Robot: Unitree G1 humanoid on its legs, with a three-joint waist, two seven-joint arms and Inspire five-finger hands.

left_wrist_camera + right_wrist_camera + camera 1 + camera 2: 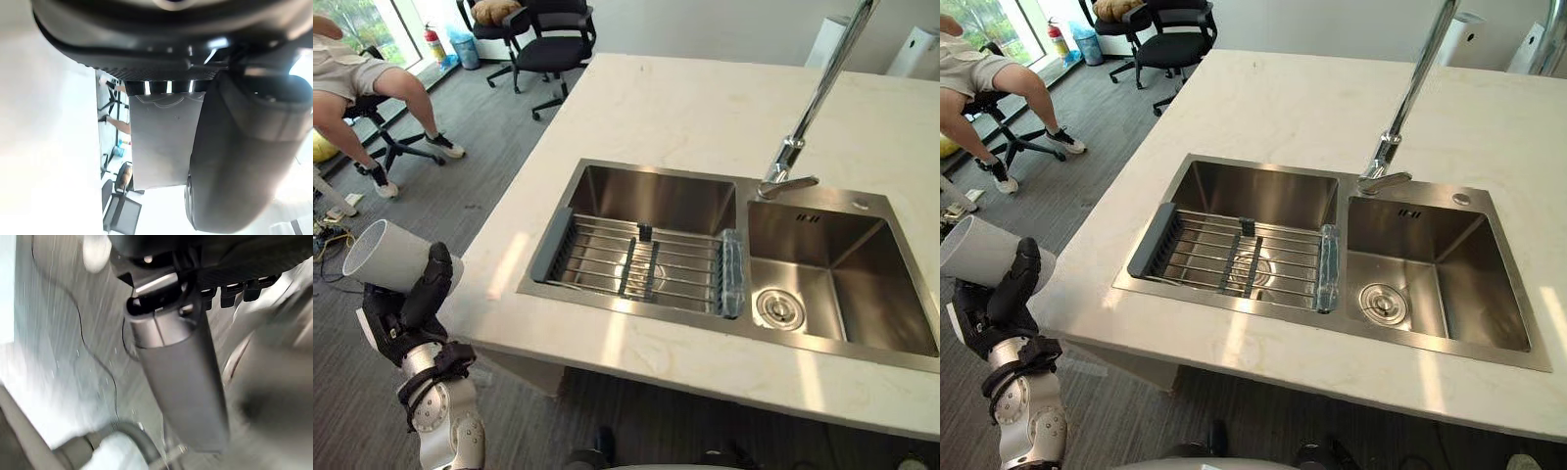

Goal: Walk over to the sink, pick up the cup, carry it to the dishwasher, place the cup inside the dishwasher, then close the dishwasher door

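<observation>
We saw the left hand (403, 315) clenched round the pale cup (386, 257), which it held on its side, left of the counter (656, 108) and well apart from the sink (656, 201). Of the right hand (181, 372) the fingers were fully open.

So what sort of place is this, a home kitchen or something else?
Probably an office pantry or demo kitchen: a double steel sink with a tall tap sits in a pale counter, while swivel chairs stand on grey carpet nearby. The left hand holds the cup.
</observation>
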